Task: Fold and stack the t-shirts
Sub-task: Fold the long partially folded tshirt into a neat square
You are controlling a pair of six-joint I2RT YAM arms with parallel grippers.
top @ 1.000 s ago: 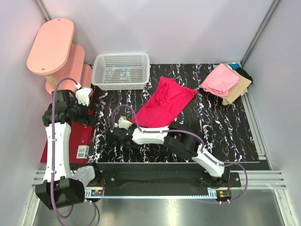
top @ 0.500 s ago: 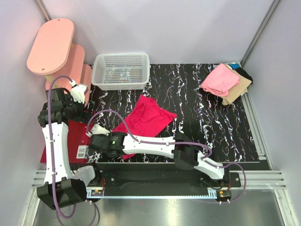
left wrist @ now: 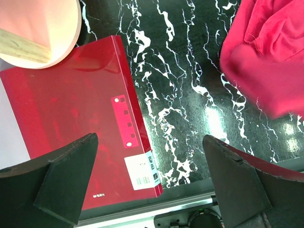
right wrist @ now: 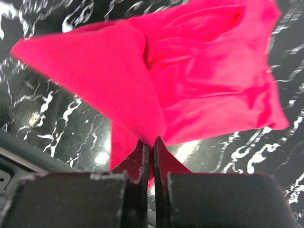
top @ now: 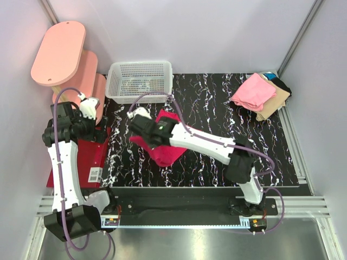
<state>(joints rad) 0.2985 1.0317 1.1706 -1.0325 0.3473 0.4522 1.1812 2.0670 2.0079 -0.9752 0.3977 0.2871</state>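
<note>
The bright magenta-red t-shirt (top: 167,145) lies bunched and partly doubled over on the black marbled table (top: 217,108), in front of the basket. My right gripper (top: 143,135) reaches far to the left over it. In the right wrist view it (right wrist: 152,142) is shut on a fold of the shirt (right wrist: 199,90) and lifts that fold off the table. My left gripper (top: 97,130) hangs open and empty over the table's left edge, apart from the shirt (left wrist: 270,52). A folded light pink shirt (top: 254,91) tops tan (top: 272,103) and black/teal (top: 280,84) ones at the back right.
A white mesh basket (top: 140,81) stands at the back left. A pink tiered stand (top: 59,54) is in the far left corner. A dark red folder (top: 87,162) lies at the left front, under my left gripper (left wrist: 152,190). The metal rail (top: 179,192) runs along the front.
My right gripper dragged the spread shirt toward the left front, then swung back toward the basket with a fold in its grip. The shirt is now bunched smaller. The left arm barely moved.
</note>
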